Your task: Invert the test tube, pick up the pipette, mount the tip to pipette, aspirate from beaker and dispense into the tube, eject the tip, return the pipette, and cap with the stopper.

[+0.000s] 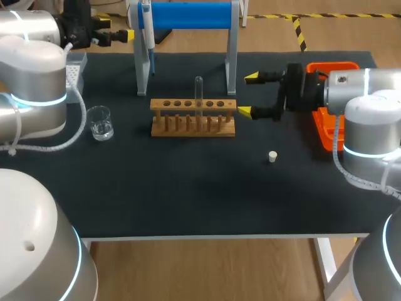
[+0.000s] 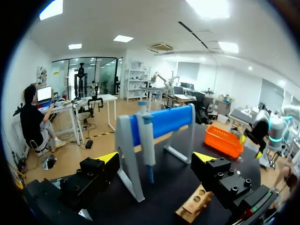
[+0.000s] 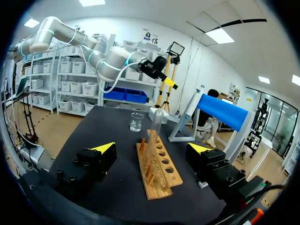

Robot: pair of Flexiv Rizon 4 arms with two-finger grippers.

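Note:
A clear test tube [image 1: 198, 94] stands in the wooden rack [image 1: 193, 117] at mid-table. My right gripper [image 1: 249, 95] is open, just right of the rack's end, fingers pointing at it; in its own view the right gripper [image 3: 151, 148] has the rack [image 3: 159, 168] and tube [image 3: 154, 126] ahead between its tips. The pipette [image 1: 149, 37] hangs on the blue stand [image 1: 188, 15]. My left gripper [image 1: 116, 29] is open at the back left, and in its view the left gripper [image 2: 156, 158] faces the pipette [image 2: 147, 140]. A glass beaker [image 1: 100, 122] and a white stopper [image 1: 272, 156] sit on the mat.
An orange tray [image 1: 326, 125] lies under my right arm at the table's right edge. A grey tip box [image 1: 75, 69] sits at the back left beside my left arm. The beaker [image 3: 136, 122] stands beyond the rack's far end in the right wrist view.

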